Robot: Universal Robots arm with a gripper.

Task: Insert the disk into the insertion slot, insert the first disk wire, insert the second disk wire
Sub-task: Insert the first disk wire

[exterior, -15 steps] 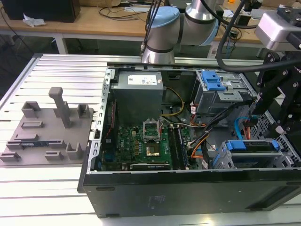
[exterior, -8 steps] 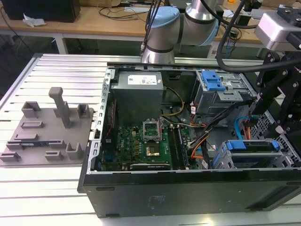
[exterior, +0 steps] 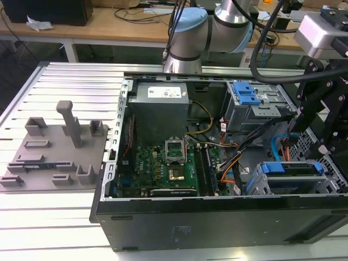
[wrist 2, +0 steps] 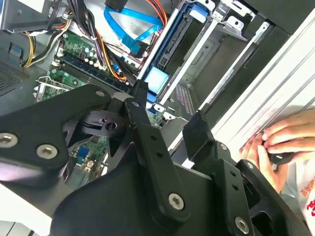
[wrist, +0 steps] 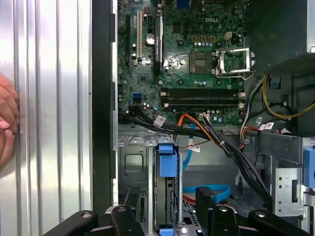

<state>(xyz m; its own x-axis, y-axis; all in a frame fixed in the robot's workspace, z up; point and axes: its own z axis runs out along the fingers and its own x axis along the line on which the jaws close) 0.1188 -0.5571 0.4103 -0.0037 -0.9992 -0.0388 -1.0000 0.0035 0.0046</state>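
Observation:
The disk [exterior: 288, 169], silver in a bright blue carrier, sits on edge inside the insertion slot [exterior: 329, 182], a grey perforated cage at the exterior view's right. My gripper [exterior: 322, 152] hangs just above it. In both wrist views the black fingers [wrist: 204, 199] stand apart with nothing between them, and the disk [wrist: 167, 172] lies below the gap. My gripper [wrist 2: 167, 115] is open over the blue carrier end [wrist 2: 157, 78]. A loose blue flat cable [wrist: 212, 189] curls beside the cage, and orange and black wires [wrist: 197, 120] run toward it.
A taller grey bay with a blue latch [exterior: 246, 93] stands behind the cage. The motherboard [exterior: 163, 163] and power supply [exterior: 160, 98] fill the case's left half. A grey fixture plate [exterior: 54, 155] lies outside it. A person's hand [wrist 2: 280, 142] rests on the ribbed table.

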